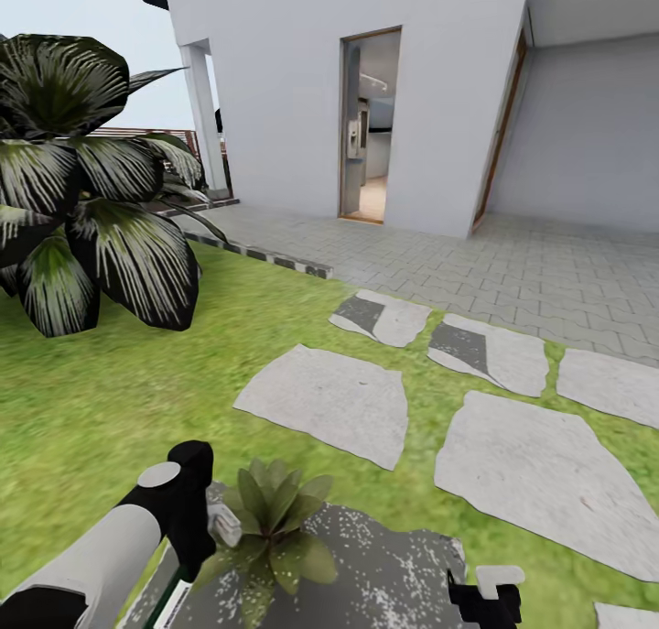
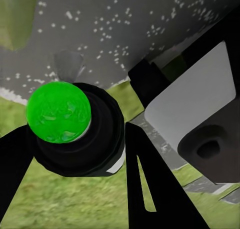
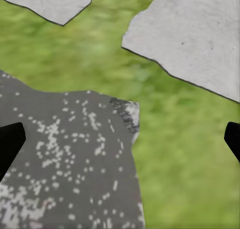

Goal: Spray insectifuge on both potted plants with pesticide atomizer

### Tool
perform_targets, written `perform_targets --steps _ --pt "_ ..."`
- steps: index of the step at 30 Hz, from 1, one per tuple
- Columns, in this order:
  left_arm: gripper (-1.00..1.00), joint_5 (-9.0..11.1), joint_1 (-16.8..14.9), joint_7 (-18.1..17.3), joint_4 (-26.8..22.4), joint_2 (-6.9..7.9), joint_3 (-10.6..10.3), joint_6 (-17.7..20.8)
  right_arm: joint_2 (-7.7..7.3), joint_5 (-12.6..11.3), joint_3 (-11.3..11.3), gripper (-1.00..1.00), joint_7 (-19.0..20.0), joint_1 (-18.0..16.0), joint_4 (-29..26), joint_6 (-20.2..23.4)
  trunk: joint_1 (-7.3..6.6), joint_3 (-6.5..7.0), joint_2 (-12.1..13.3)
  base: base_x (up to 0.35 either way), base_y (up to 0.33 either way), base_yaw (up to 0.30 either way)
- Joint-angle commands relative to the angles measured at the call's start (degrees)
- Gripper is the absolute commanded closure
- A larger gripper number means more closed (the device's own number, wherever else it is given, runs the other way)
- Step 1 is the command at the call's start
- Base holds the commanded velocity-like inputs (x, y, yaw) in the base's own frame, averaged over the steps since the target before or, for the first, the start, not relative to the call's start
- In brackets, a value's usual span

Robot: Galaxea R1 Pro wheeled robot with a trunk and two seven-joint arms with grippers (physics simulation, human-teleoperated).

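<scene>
In the head view, a smooth grey and black left arm with its left gripper (image 1: pixel 197 528) is seen just beside a potted plant (image 1: pixel 275 519), a low rosette of pointed green leaves on a speckled dark grey stone (image 1: pixel 403 574), amid lawn (image 1: pixel 110 400), irregular pale stepping stones (image 1: pixel 329 400), a paved terrace (image 1: pixel 513 272) and a white house wall (image 1: pixel 293 89). In the left wrist view, the pesticide atomizer (image 2: pixel 75 134) is seen end-on, dark and round with a glossy green tip, gripped between the black fingers (image 2: pixel 150 189) over grass and the speckled stone. In the right wrist view, the black fingertips (image 3: pixel 10 144) of the right gripper (image 3: pixel 120 144) are set wide apart above the speckled stone's edge and blurred grass.
</scene>
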Motion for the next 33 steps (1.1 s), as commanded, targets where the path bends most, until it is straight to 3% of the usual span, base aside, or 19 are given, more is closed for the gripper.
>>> perform_targets --steps 1,12,23,28,33 --pt "1.0 -0.26 -0.05 -0.52 -0.11 -0.03 -0.34 0.69 0.0 0.37 0.13 -1.0 -0.42 -0.04 0.05 -0.1 -0.01 -0.05 -0.02 0.0 0.226 0.0" --pt "1.0 -0.25 -0.16 -0.52 -0.14 -0.15 -0.36 0.95 0.0 0.37 0.08 -1.0 -0.42 -0.04 0.05 -0.1 -0.01 -0.05 -0.02 0.0 0.308 -0.085" --pt "1.0 -0.37 -0.24 -0.52 -0.78 -0.59 -0.57 0.95 0.0 0.37 0.1 -1.0 -0.42 -0.04 0.05 -0.1 -0.01 -0.05 -0.02 0.0 0.014 -0.202" --pt "1.0 -2.66 -1.73 -0.52 -2.54 -0.63 -0.71 0.99 0.0 0.37 0.11 -1.0 -0.42 -0.04 0.05 -0.1 -0.01 -0.05 -0.02 0.0 0.0 -0.005" --pt "1.0 -3.11 -2.61 -0.52 -2.03 -0.49 -0.93 0.87 0.0 0.37 0.11 -1.0 -0.42 -0.04 0.05 -0.1 -0.01 -0.05 -0.02 0.0 0.0 0.0"
